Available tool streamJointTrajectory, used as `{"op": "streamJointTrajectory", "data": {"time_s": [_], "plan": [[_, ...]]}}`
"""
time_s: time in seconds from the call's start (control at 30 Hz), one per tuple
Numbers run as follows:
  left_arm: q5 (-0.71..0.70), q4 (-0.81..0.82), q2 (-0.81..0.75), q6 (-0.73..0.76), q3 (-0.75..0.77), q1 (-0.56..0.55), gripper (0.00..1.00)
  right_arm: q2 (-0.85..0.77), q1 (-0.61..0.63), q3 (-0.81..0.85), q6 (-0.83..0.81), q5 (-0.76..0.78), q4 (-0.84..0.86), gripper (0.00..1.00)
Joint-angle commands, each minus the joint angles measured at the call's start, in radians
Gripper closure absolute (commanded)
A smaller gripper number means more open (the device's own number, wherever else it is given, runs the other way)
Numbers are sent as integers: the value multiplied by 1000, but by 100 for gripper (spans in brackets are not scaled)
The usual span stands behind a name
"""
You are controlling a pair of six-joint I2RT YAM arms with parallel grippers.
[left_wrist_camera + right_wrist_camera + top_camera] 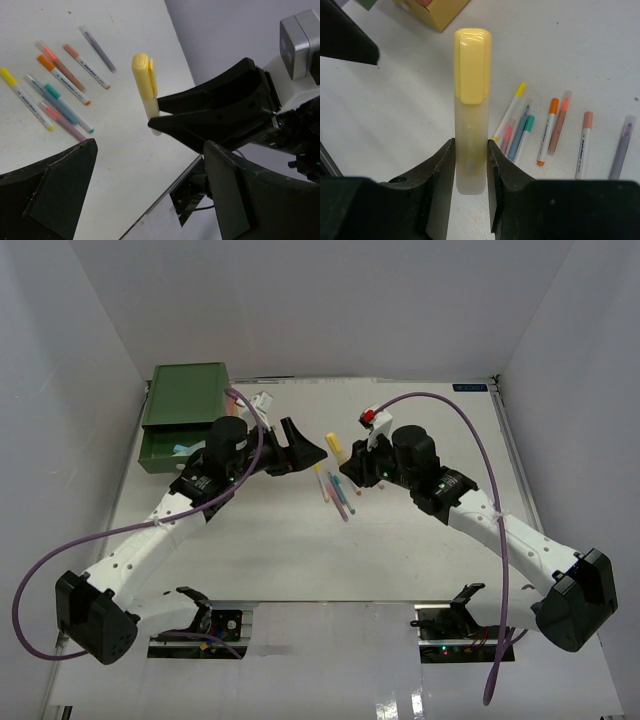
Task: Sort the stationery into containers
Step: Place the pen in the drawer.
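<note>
My right gripper [470, 165] is shut on a fat yellow highlighter [471, 100], holding it by its pale lower end above the table. From above, that highlighter [333, 445] hangs between the two grippers. My left gripper [300, 450] is open and empty, close to the highlighter's left. In its own view the left gripper [150, 195] has wide jaws, and the highlighter [145, 85] sits ahead of them. Several thin pens [335, 495] lie on the table below; they also show as pens [55, 95] and pens [545, 130]. The green container [185, 400] stands at the back left.
A green drawer [165, 448] sticks out at the container's front. A yellow box corner [440, 12] shows at the top of the right wrist view. White walls close in the table on three sides. The left arm's purple cable [60, 550] loops over the left edge.
</note>
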Motion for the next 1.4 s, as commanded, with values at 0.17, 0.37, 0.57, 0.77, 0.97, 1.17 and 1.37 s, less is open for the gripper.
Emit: {"op": "streamJointTrajectory", "data": {"time_s": [0.17, 0.37, 0.57, 0.77, 0.97, 1.17, 1.37], "plan": [[-320, 138, 150, -70, 109, -203, 4, -89, 8, -66, 33, -9, 68, 69], [-421, 150, 235, -93, 135, -266, 14, -129, 7, -103, 44, 6, 109, 67], [-423, 178, 276, -108, 129, -291, 39, -149, 7, -132, 61, 5, 127, 66], [-406, 204, 273, -113, 123, -294, 77, -157, 7, -152, 73, 5, 140, 61], [-424, 216, 242, -113, 86, -294, 85, -177, 7, -167, 72, 17, 135, 45], [-516, 166, 192, -99, 65, -282, 85, -231, 5, -187, 44, 94, 81, 2], [-518, 52, 78, -87, 81, -129, 84, -332, 5, -230, -26, 226, -58, 10]]}}
